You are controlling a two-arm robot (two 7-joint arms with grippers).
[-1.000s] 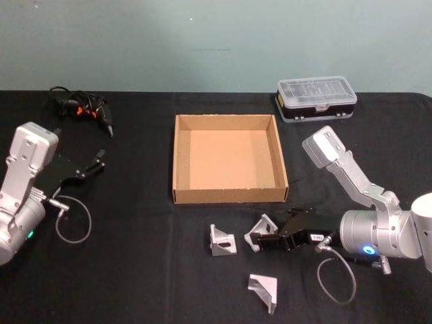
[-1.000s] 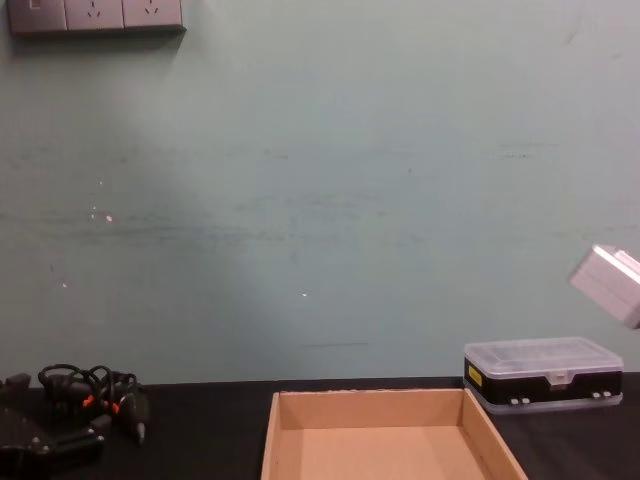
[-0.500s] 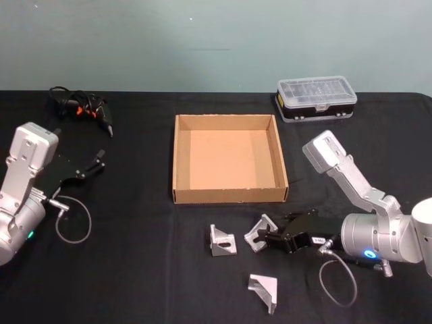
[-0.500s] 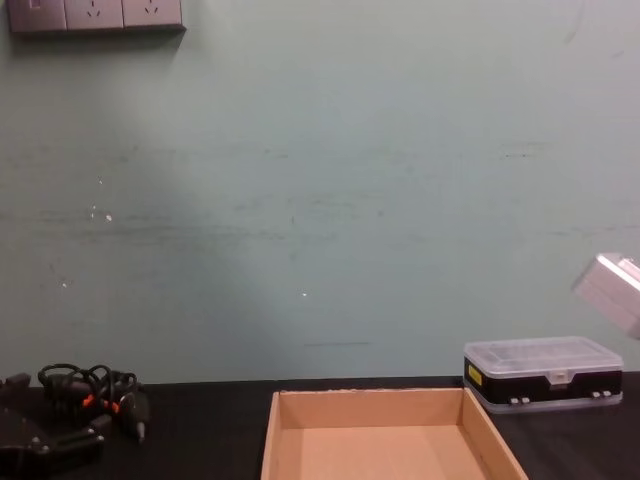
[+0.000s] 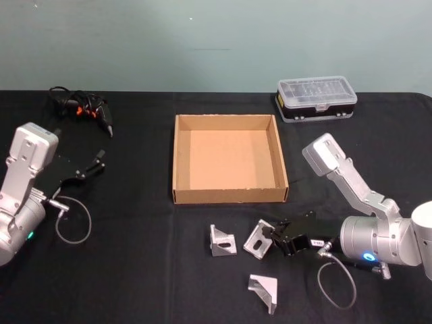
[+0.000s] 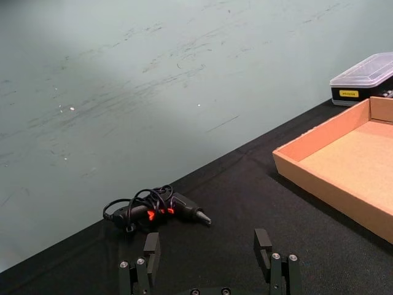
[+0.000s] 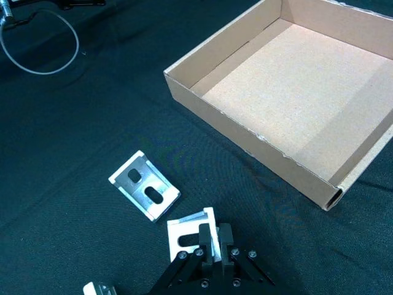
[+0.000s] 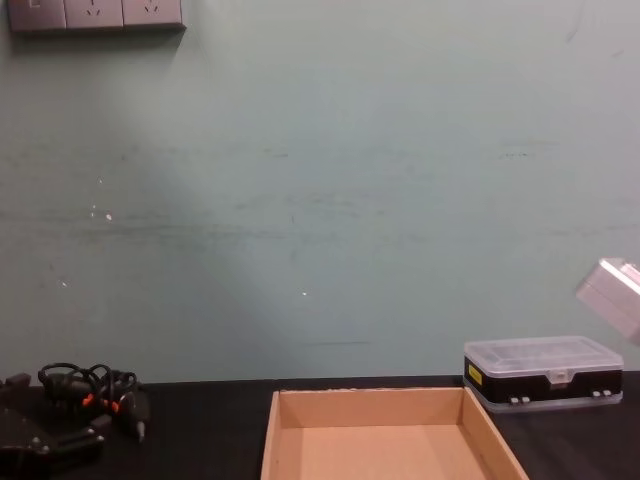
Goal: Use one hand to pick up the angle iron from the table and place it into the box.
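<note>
The grasp is in hand: the right gripper (image 5: 271, 235) is clamped on a flange of the middle angle iron (image 5: 255, 241), which lies on the table (image 5: 135, 270) just before the box (image 5: 229, 195). A lift over the near wall is called for next. The left gripper (image 5: 93, 164) is parked at the left, its jaws apart.

No legible text, labels or numbers.

Tan box (image 5: 229, 196), silver angle iron (image 5: 258, 238)
</note>
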